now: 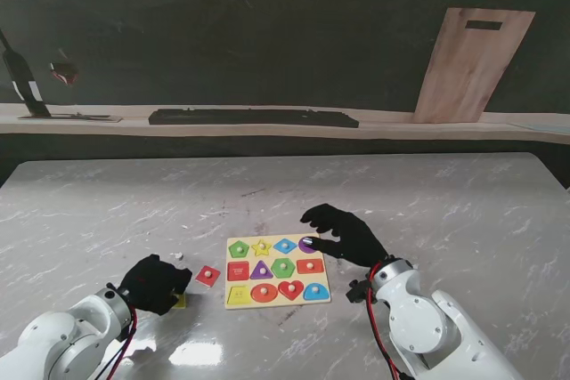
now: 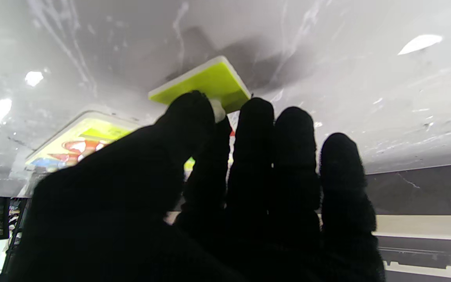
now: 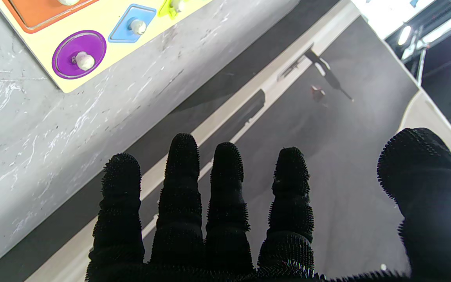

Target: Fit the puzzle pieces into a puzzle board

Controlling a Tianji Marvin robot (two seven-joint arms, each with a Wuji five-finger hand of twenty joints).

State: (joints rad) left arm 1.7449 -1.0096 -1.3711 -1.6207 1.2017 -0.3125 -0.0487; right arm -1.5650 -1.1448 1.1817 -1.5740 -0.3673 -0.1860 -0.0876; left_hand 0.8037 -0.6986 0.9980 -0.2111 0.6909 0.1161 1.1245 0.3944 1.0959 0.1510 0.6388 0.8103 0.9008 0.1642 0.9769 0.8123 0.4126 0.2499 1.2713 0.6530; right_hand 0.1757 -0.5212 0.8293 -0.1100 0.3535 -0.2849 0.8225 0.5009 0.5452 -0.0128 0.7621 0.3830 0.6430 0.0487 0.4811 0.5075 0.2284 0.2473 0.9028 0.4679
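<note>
The puzzle board (image 1: 321, 295) lies flat in front of me, its rows showing coloured shapes, most with white knobs. My left hand (image 1: 156, 284) moves just above the table left of the board. Its thumb and index finger are closed on the white knob of a yellow-green square piece (image 2: 206, 82), which is held just above the table. A red piece (image 1: 207, 275) lies loose between that hand and the board. My right hand (image 1: 347, 234) hovers open over the board's far right corner, fingers (image 3: 225, 188) spread, holding nothing. The purple circle (image 3: 78, 54) sits seated near its fingertips.
A small white bit (image 1: 178, 255) lies on the marble table just beyond my left hand. A ledge at the back carries a long black bar (image 1: 254, 117), a leaning wooden board (image 1: 468, 64) and a dark stand (image 1: 27, 86).
</note>
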